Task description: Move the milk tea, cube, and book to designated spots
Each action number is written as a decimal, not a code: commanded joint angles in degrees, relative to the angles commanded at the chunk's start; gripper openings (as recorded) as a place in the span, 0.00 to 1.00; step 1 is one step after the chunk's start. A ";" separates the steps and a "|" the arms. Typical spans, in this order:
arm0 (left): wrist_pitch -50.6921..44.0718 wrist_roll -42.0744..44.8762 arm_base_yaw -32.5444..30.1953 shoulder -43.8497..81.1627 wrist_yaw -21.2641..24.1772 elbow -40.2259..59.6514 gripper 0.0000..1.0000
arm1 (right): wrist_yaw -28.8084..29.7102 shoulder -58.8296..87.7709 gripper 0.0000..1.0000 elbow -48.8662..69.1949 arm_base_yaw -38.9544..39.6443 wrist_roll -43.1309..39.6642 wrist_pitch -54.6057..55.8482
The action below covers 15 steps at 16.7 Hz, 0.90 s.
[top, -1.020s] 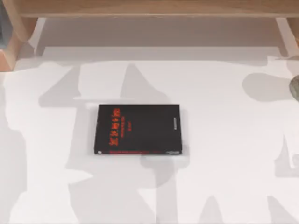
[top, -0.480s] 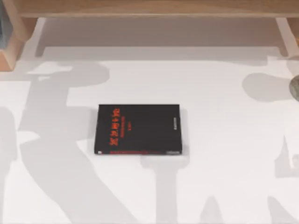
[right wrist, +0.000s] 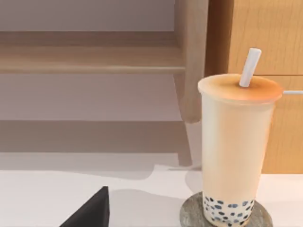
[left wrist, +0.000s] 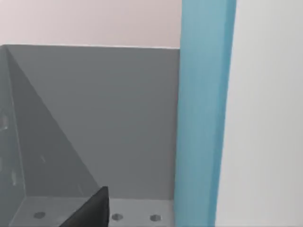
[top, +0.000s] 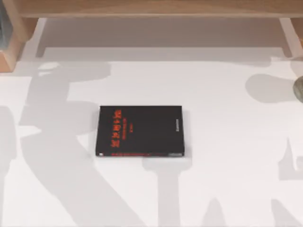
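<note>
Milk tea (right wrist: 236, 151) is standing upright on a grey stone coaster (right wrist: 225, 213) at the table's (top: 227, 189) three o'clock edge. Teal book (left wrist: 203, 113) is standing upright beside a grey bin wall (left wrist: 104, 123) before my left wrist. A black book (top: 140, 131) is lying flat at centre; I cannot tell how either of my jaws is set.

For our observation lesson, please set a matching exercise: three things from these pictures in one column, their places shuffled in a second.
Things:
1. black book
2. milk tea
3. light-blue book

Places:
A. upright beside a grey wall
B. flat on the white table, near the middle of the top view
C. standing on a grey round disc

Pairs: 1-B, 2-C, 3-A
</note>
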 joint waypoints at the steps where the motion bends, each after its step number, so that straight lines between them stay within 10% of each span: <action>1: -0.46 -0.01 -0.21 0.93 -0.20 1.39 1.00 | 0.00 0.00 1.00 0.00 0.00 0.00 0.00; 8: -1.47 -0.02 -0.69 2.80 -0.64 4.29 1.00 | 0.00 0.00 1.00 0.00 0.00 0.00 0.00; 15: -1.47 -0.02 -0.69 2.80 -0.64 4.29 0.47 | 0.00 0.00 1.00 0.00 0.00 0.00 0.00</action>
